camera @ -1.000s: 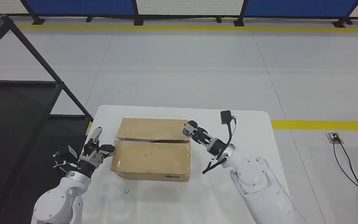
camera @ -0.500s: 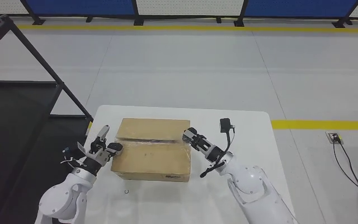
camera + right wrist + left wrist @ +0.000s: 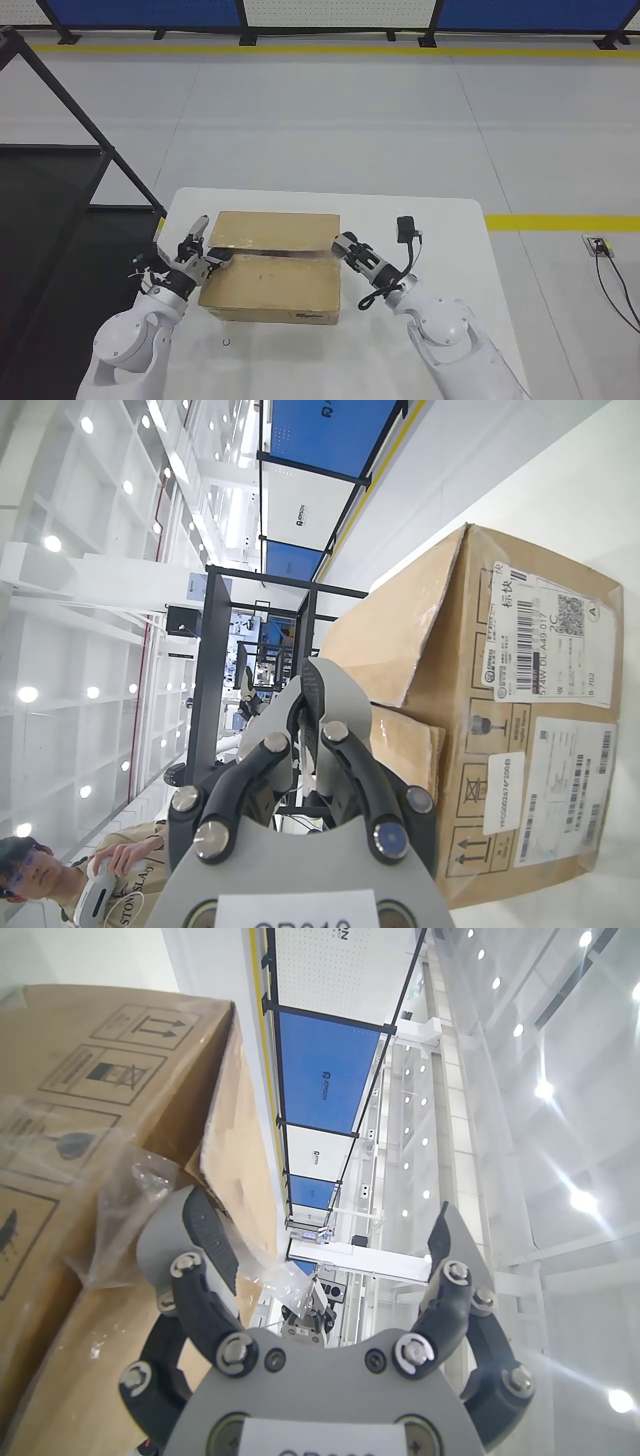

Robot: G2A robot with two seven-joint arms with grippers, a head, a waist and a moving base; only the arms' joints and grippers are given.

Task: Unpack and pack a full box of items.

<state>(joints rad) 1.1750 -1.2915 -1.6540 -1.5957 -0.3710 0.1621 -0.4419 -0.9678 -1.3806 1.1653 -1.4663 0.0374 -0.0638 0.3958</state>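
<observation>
A closed brown cardboard box [image 3: 270,268] lies mid-table, with clear tape along its top seam. My left gripper [image 3: 204,250] is open at the box's left end, by the seam. In the left wrist view the left gripper [image 3: 325,1238] has one finger [image 3: 207,1233] against crumpled clear tape [image 3: 145,1178] and the flap edge of the box [image 3: 100,1128]. My right gripper [image 3: 345,244] is at the box's right end. In the right wrist view the right gripper [image 3: 311,680] is shut with a bit of clear tape seen between its fingers, beside the box [image 3: 500,700], whose upper flap is slightly lifted.
The white table [image 3: 430,225] has bare room right of the box and in front of it. A small black ring [image 3: 228,344] lies near the front edge. A black rack [image 3: 60,200] stands off the table's left side.
Both grippers have moved beside the box: the left one moved right to its left end, the right one moved down and slightly right at its right end.
</observation>
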